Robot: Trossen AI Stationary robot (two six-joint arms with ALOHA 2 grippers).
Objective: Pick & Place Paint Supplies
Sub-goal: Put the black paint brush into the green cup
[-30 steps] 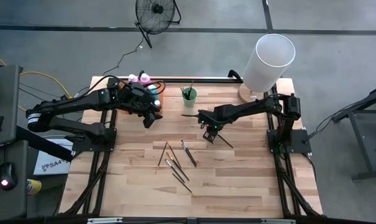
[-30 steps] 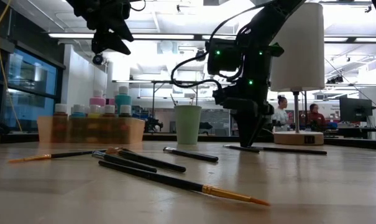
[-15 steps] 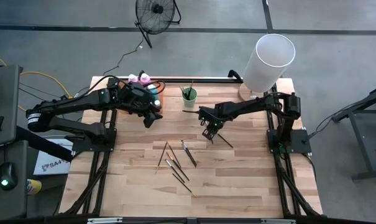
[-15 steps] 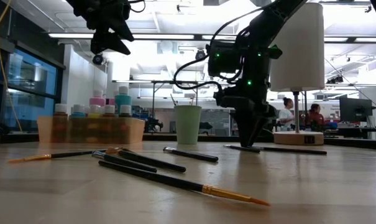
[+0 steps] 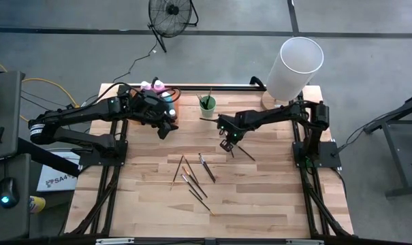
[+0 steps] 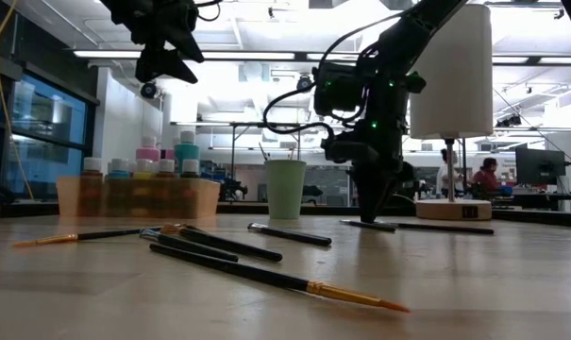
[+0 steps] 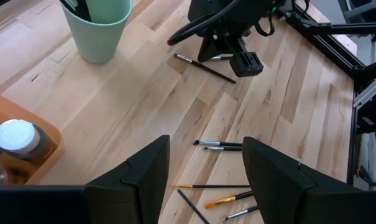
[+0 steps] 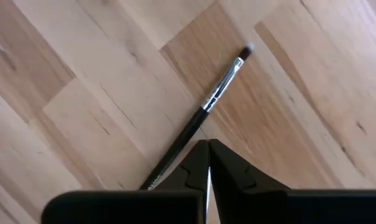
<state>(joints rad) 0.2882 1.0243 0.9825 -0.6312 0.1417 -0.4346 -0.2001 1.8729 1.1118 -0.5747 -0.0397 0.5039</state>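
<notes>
The right claw (image 5: 227, 143) is down at the tabletop (image 5: 274, 197) near its middle, a little toward the far edge and the right side. Its fingers (image 8: 197, 165) are pressed together with no gap, closed on the silvery part of a brush (image 8: 203, 112); in the right wrist view that part shows between the fingertips, and another brush with a pale tip lies on the wood, its handle passing left of them. In the low view the same claw (image 6: 372, 212) points straight down, with that brush (image 6: 427, 227) level on the wood at its tip.

The left claw (image 5: 166, 127) hangs above the far left part of the tabletop, just beside the orange tray (image 5: 174, 109). Its fingers (image 7: 144, 171) stand well apart and hold nothing.

The tray sits at the far edge, left of centre, with paint bottles (image 6: 143, 175) in it; a pink one (image 5: 153, 86) and a blue-capped one (image 6: 187, 151) rise above the rest. The green cup (image 5: 207, 104) stands just right of the tray, near the far edge, with dark handles sticking out.

A loose cluster of brushes (image 5: 195, 175) lies near the middle of the tabletop, toward the near edge, well apart from the right claw. In the low view 1 with an orange tip (image 6: 346, 296) lies nearest the camera.
</notes>
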